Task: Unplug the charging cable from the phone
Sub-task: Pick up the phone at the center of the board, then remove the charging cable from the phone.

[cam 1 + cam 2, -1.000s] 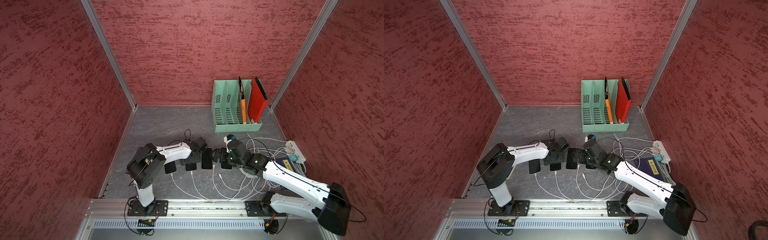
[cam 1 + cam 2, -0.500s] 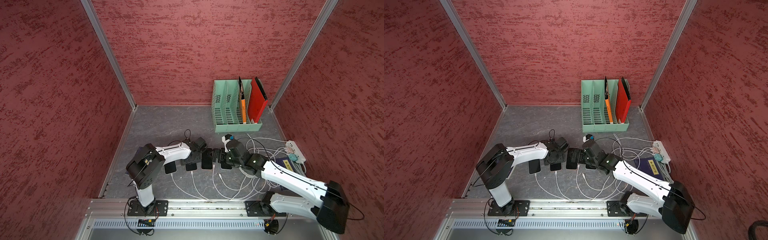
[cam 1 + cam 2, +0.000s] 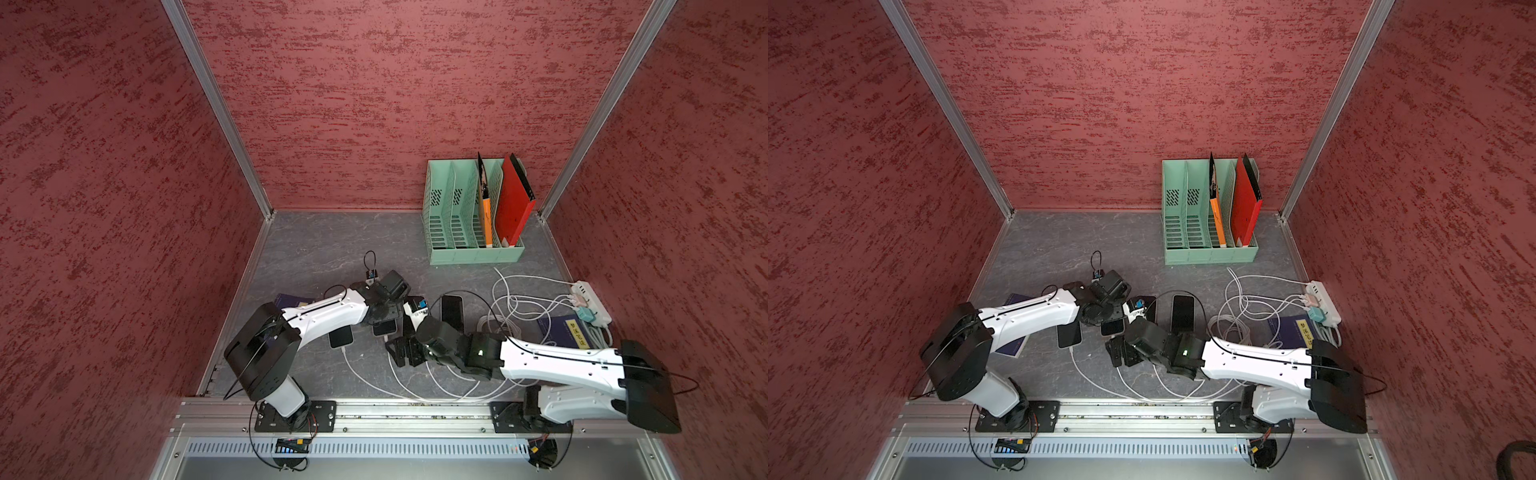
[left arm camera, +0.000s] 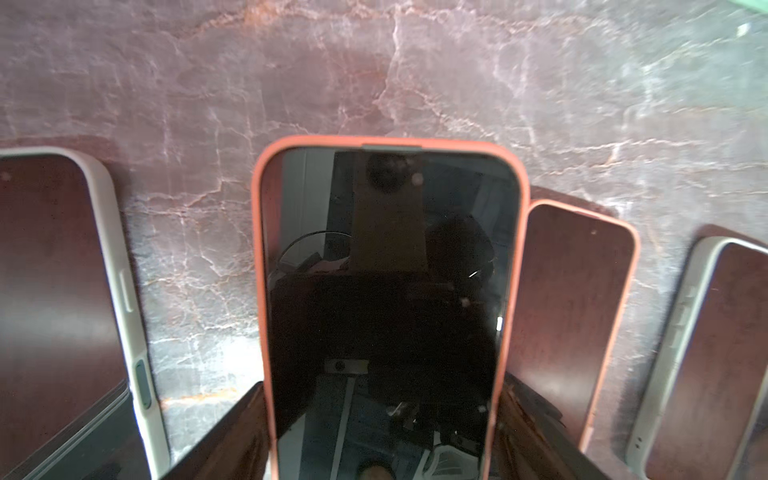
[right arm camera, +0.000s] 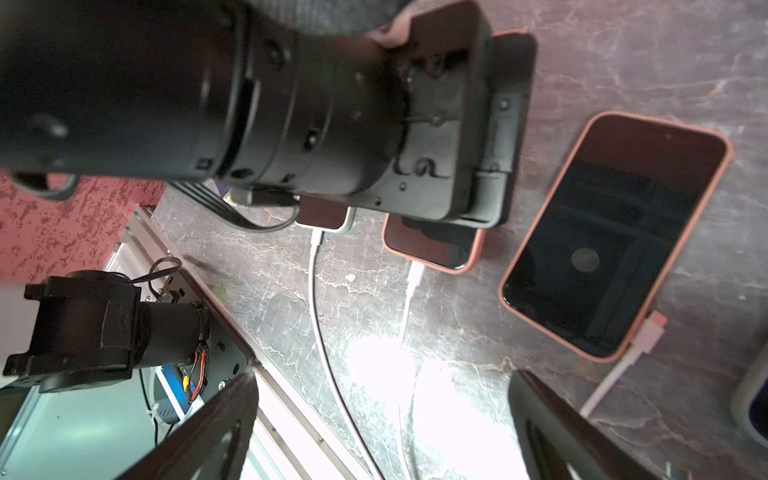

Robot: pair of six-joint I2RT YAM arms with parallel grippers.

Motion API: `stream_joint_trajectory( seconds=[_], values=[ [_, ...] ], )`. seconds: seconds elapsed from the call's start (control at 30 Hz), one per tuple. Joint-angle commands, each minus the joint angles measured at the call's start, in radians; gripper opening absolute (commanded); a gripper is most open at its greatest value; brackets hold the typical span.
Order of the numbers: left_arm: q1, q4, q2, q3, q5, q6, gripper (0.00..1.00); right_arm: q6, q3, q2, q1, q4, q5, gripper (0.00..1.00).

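Observation:
The phone (image 4: pixel 386 291), dark-screened in an orange case, is held just above the grey floor, and my left gripper (image 4: pixel 382 386) is shut on its two long edges. In both top views the left gripper (image 3: pixel 382 313) (image 3: pixel 1106 309) covers most of this phone (image 3: pixel 384 329). The white charging cable (image 5: pixel 409 299) is plugged into the phone's (image 5: pixel 436 249) near end and runs toward the front rail. My right gripper (image 5: pixel 384 376) is open and empty, hovering over the cables just in front of the phone, as the top views show (image 3: pixel 405 352) (image 3: pixel 1123 352).
Other phones lie beside it: a white-cased one (image 5: pixel 328 218) with its own cable, an orange-cased one (image 5: pixel 615 232) with a pink plug, and one further right (image 3: pixel 452 309). Loose white cables (image 3: pixel 511 307) lead to a power strip (image 3: pixel 590 301). A green file rack (image 3: pixel 473 216) stands at the back.
My right gripper has drawn back from the row of phones toward the front rail and slightly left, staying open. The left arm and the phone have moved up a little.

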Motion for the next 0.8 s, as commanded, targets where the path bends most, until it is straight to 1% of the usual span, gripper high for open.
stream_joint_trajectory(
  seconds=[0.0,0.07,0.23,0.33,0.5,0.77],
  values=[
    [-0.005,0.034,-0.053,-0.006,-0.033,-0.001,0.00,-0.011,-0.059,-0.030,0.000,0.125,0.094,0.98],
    [-0.011,0.040,-0.074,-0.013,-0.040,0.003,0.00,0.010,-0.091,-0.050,-0.004,0.156,0.100,0.98],
    [-0.017,0.070,-0.131,-0.040,-0.068,0.013,0.00,0.053,-0.131,-0.034,-0.084,0.229,-0.090,0.97],
    [-0.021,0.095,-0.168,-0.058,-0.081,0.011,0.00,0.053,-0.163,-0.014,-0.098,0.323,-0.167,0.95],
    [-0.035,0.134,-0.217,-0.081,-0.097,0.004,0.00,0.056,-0.175,0.026,-0.099,0.400,-0.226,0.94],
    [-0.062,0.162,-0.255,-0.099,-0.122,0.005,0.00,0.093,-0.193,0.082,-0.097,0.496,-0.259,0.93]
  ],
)
